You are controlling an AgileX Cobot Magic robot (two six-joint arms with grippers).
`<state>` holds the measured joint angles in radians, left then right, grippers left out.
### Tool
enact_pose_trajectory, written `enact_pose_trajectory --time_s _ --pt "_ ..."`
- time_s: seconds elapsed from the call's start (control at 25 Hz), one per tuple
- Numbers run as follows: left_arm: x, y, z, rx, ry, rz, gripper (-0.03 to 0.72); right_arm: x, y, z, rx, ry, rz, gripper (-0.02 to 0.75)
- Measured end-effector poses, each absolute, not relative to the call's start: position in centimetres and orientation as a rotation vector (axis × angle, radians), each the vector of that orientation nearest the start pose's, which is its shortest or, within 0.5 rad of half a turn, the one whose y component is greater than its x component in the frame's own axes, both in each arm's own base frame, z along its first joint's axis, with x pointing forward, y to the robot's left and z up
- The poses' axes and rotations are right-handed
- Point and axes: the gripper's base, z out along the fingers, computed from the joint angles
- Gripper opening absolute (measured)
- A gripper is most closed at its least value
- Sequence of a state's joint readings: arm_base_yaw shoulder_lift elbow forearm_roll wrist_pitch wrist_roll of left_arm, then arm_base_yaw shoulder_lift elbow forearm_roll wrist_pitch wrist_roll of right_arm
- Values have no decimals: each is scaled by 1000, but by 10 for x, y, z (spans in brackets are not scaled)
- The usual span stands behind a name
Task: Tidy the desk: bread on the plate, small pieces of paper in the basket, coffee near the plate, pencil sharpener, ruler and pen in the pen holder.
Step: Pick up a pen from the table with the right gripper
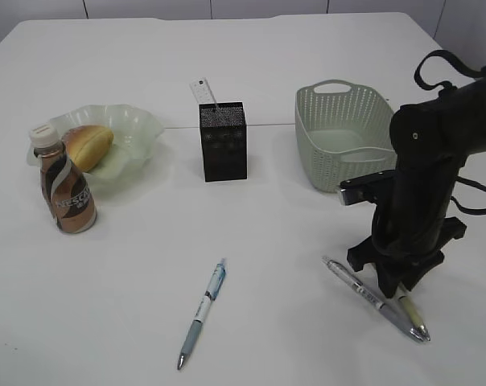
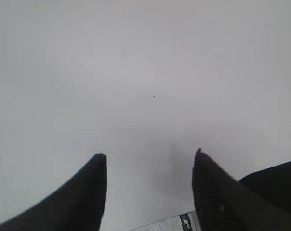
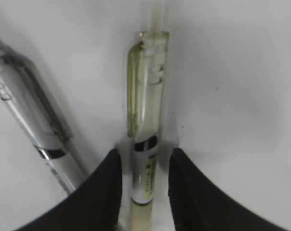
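My right gripper (image 1: 396, 285) is down at the table at the front right, jaws open and straddling a yellow-green pen (image 1: 412, 315). In the right wrist view the pen (image 3: 148, 110) lies between the fingertips (image 3: 144, 166) with a small gap on each side. A clear grey pen (image 1: 356, 283) lies just left of it and also shows in the right wrist view (image 3: 34, 120). A blue pen (image 1: 203, 314) lies at the front centre. The black pen holder (image 1: 223, 143) holds a ruler (image 1: 204, 90). My left gripper (image 2: 150, 163) is open and empty over bare table. The pencil sharpener and paper pieces are out of view.
Bread (image 1: 88, 143) lies on the pale green plate (image 1: 134, 129) at the left, with a coffee bottle (image 1: 66, 189) standing upright in front of it. A pale green basket (image 1: 343, 133) stands behind the right arm.
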<state>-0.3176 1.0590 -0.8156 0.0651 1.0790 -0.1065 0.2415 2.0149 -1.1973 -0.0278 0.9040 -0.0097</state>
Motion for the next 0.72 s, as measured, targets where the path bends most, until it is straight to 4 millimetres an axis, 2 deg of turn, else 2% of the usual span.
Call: enact_pose_trajectory --time_s 0.52,0.6,0.72 --pt "169 -50 285 327 2780 -7 416 342 82 118 -430 3181 -47 237" --pt "169 -50 285 327 2780 -5 416 342 82 118 -430 3181 -47 214" --pt "169 -50 285 327 2780 -5 416 342 82 118 -430 3177 -46 111"
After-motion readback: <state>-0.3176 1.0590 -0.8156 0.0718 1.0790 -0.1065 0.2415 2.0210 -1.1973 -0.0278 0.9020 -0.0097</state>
